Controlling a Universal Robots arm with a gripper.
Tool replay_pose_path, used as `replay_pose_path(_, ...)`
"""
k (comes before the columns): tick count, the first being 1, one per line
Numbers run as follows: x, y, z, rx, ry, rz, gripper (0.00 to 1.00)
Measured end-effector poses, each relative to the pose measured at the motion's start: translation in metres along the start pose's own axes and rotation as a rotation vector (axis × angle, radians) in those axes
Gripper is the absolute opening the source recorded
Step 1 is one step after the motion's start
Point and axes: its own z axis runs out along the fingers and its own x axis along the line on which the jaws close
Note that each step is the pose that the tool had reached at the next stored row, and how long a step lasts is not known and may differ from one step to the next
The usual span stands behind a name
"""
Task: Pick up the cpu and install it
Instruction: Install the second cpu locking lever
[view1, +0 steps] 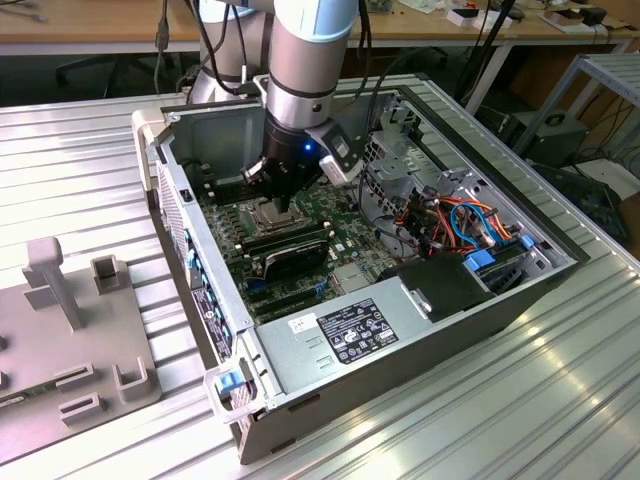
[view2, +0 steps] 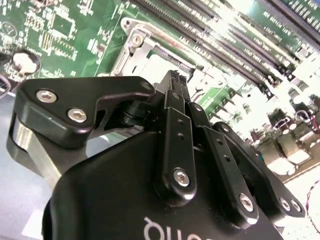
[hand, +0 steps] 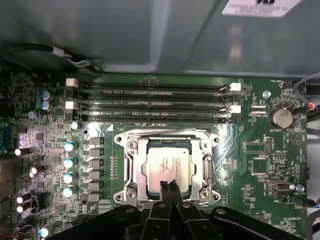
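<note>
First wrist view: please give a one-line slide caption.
Closed gripper poised at the edge of the cpu seated in its socket.

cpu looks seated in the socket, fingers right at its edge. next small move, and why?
Probably lift straight up a little. In the first wrist view the cpu lies flat inside the socket frame, and the gripper has its fingertips closed together at the chip's near edge, holding nothing. A straight rise should clear the chip without nudging it.
</note>
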Motion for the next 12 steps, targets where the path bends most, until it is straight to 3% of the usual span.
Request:
replay_pose_path(5,-0.0005,0.0131,-0.0019,0.0081,0.0000,0.000,0.11)
replay_pose_path(12,-0.0007,0.0137,-0.0029,0.0086,0.0001,0.000,0.11)
